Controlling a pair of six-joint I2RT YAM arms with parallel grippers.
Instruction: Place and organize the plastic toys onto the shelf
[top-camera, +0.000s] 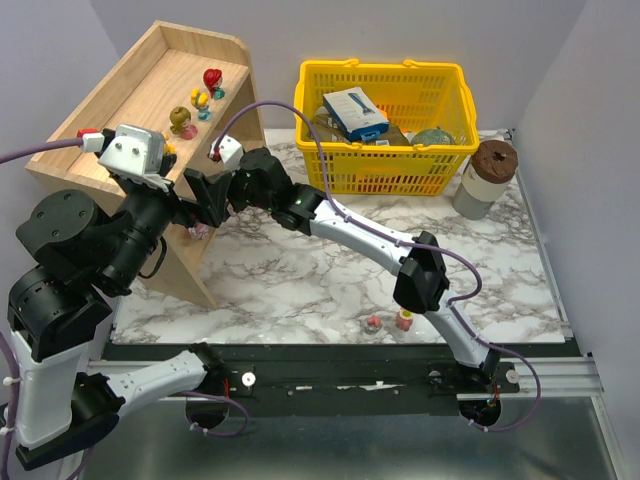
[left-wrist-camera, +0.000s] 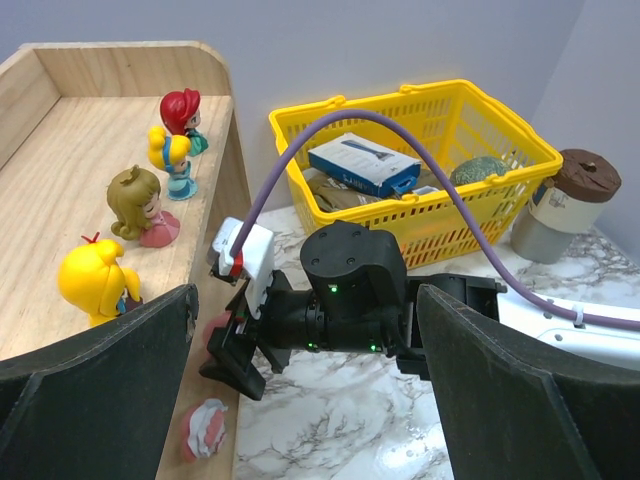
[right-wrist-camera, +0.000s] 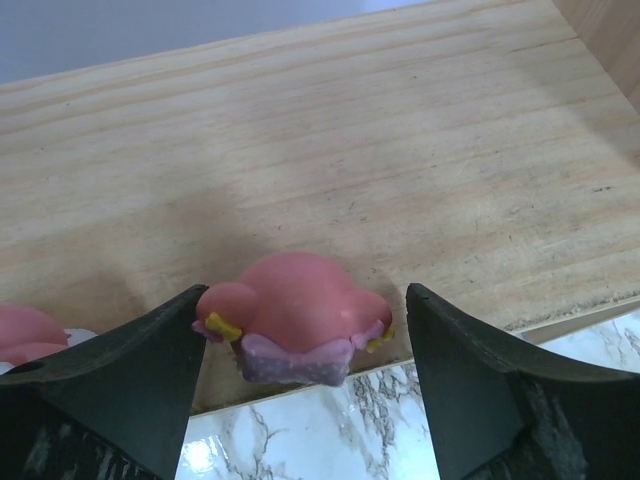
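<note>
The light-wood shelf (top-camera: 140, 90) stands at the far left. On its top tier stand a red-haired toy (left-wrist-camera: 182, 113), a yellow-haired toy (left-wrist-camera: 172, 158), a brown-haired toy (left-wrist-camera: 140, 205) and a yellow toy (left-wrist-camera: 93, 285). My right gripper (right-wrist-camera: 305, 292) is open at the lower tier's edge, its fingers on either side of a pink toy (right-wrist-camera: 292, 312) that sits on the wood. A pink-and-white toy (left-wrist-camera: 205, 428) lies beside it. Two small toys (top-camera: 373, 324) (top-camera: 404, 320) sit on the marble near the front edge. My left gripper (left-wrist-camera: 305, 295) is wide open and empty, above the right wrist.
A yellow basket (top-camera: 385, 165) of boxes and packets stands at the back middle. A grey cup with a brown lid (top-camera: 485, 178) is to its right. The right arm (top-camera: 350, 225) stretches across the marble table (top-camera: 300, 270) towards the shelf.
</note>
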